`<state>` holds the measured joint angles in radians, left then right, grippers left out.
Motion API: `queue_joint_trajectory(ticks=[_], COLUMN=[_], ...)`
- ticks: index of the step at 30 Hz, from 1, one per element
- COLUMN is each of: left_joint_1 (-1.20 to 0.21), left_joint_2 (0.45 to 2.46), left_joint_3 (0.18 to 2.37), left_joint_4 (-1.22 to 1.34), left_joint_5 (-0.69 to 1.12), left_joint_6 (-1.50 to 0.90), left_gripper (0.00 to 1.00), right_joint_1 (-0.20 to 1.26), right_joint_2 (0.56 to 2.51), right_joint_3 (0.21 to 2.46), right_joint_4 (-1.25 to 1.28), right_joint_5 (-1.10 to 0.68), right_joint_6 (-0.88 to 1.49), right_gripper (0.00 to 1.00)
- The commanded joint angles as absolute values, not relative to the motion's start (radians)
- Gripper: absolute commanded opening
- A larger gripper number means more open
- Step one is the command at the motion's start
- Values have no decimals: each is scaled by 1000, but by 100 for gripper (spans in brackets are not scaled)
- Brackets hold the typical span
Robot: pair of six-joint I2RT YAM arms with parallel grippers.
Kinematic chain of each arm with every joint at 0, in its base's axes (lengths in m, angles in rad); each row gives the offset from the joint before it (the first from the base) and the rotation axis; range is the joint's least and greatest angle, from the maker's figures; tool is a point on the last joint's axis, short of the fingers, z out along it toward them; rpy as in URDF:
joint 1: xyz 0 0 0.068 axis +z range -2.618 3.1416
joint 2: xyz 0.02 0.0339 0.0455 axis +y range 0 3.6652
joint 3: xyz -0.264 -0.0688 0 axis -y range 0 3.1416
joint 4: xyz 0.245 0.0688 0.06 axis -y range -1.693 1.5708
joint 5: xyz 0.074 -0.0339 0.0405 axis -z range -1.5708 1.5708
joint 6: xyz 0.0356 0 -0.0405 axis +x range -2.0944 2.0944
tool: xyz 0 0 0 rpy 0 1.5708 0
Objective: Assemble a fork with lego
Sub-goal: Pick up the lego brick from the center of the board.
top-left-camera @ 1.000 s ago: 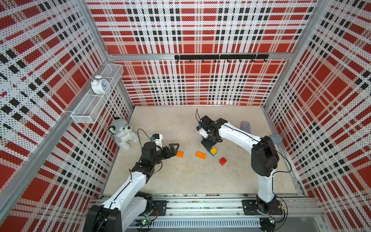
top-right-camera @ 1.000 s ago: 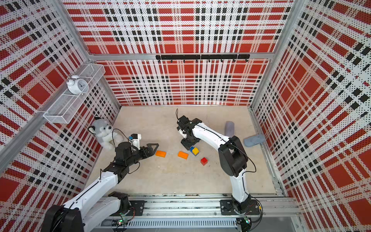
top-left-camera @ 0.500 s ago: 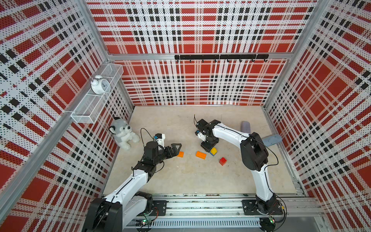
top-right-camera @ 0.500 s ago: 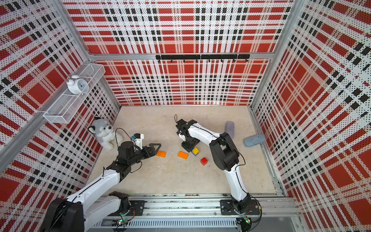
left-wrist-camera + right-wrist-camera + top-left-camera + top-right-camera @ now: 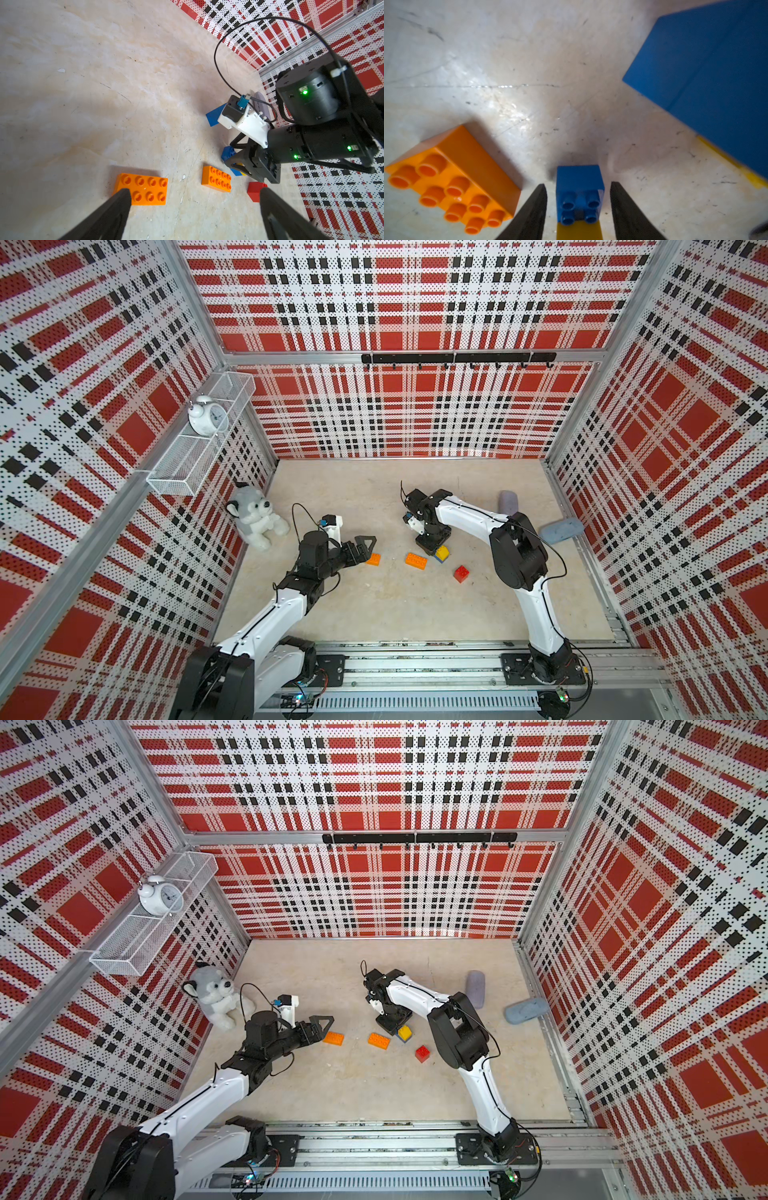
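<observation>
Several lego [image 5: 416,561] pieces loose mid-bench [image 5: 395,605]; no fork yet. Right fingers [image 5: 533,207] apart, flanking small blue brick [image 5: 580,187], yellow brick [image 5: 579,231] touching it. Left fingers [image 5: 108,216] wide, held well above the bench, short of orange brick [image 5: 143,189]. Risk: skewing blue or dragging yellow through off-centre squeeze.

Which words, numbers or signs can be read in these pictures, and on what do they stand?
No text can be read in any view.
Clock dial: its marks are too small to read.
Orange brick studs: no lettering shows.
Blue brick studs: blurred, nothing readable.
</observation>
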<state>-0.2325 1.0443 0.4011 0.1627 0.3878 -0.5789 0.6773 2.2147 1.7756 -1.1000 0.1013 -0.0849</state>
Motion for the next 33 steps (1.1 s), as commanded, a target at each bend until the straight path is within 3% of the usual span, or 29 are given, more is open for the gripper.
queue_joint_trajectory(ticks=[1,11,19,33], left_joint_1=[-239,-239,-239,-76], left_joint_2=[1053,1057,1020,806], left_joint_3=[430,441,454,419], left_joint_4=[158,148,110,37], left_joint_5=[380,374,327,255], left_joint_6=[-559,-542,-506,-477], left_gripper=[98,98,98,98], right_joint_1=[670,670,673,824], right_joint_2=[2232,2234,2099,2096], right_joint_3=[1795,1808,1778,1783], right_joint_4=[-1115,-1130,-1123,-1202], right_joint_5=[99,120,98,137], right_joint_6=[-83,-91,-156,-207], right_gripper=[51,39,28,27])
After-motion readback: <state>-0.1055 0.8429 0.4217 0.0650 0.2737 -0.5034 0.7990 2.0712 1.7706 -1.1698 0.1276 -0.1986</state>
